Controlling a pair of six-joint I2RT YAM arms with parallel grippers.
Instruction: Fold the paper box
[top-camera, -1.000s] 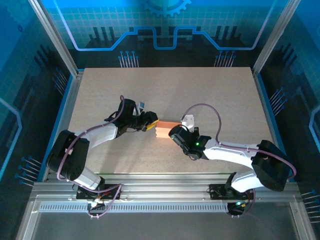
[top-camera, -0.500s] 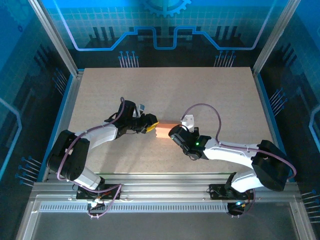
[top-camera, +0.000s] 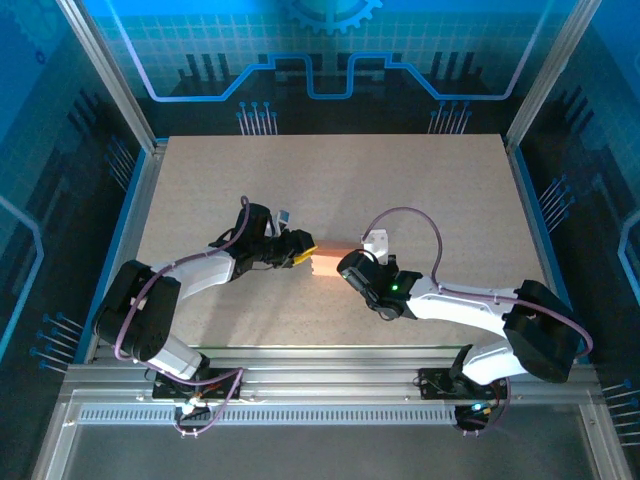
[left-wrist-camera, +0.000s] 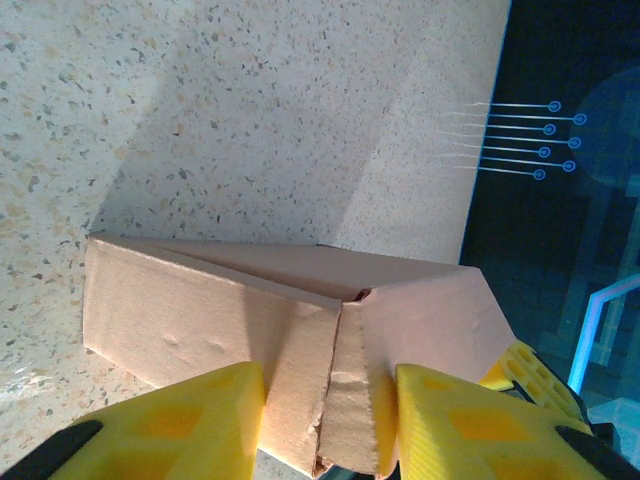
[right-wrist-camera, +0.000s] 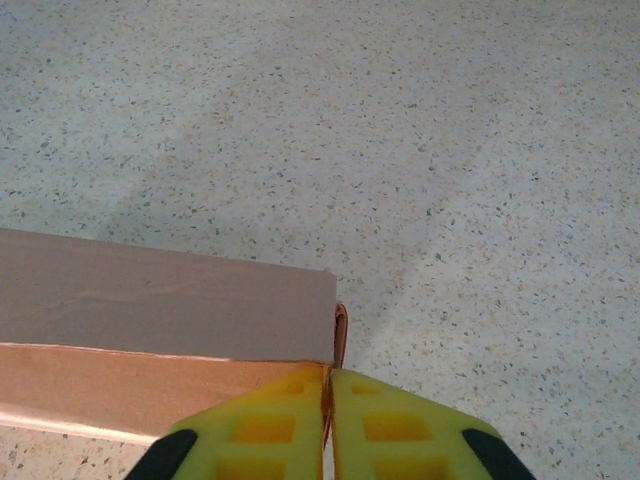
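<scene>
The salmon-orange paper box (top-camera: 328, 261) lies at the table's middle, between both arms. My left gripper (top-camera: 303, 252) reaches it from the left. In the left wrist view its yellow fingers (left-wrist-camera: 190, 420) press on either side of the box's end (left-wrist-camera: 335, 370), where a torn-edged flap overlaps a side panel (left-wrist-camera: 190, 315). My right gripper (top-camera: 347, 267) comes from the right. In the right wrist view that gripper (right-wrist-camera: 328, 390) is shut on a thin flap at the corner of the box (right-wrist-camera: 160, 295), whose long side stretches off to the left.
The speckled beige table (top-camera: 420, 180) stretches wide behind and to both sides of the box. Aluminium frame posts (top-camera: 110, 80) and blue panels enclose it. The metal rail (top-camera: 320, 385) with the arm bases runs along the near edge.
My left gripper has stayed nearly still with the box's end in it. The right arm and the box have hardly moved.
</scene>
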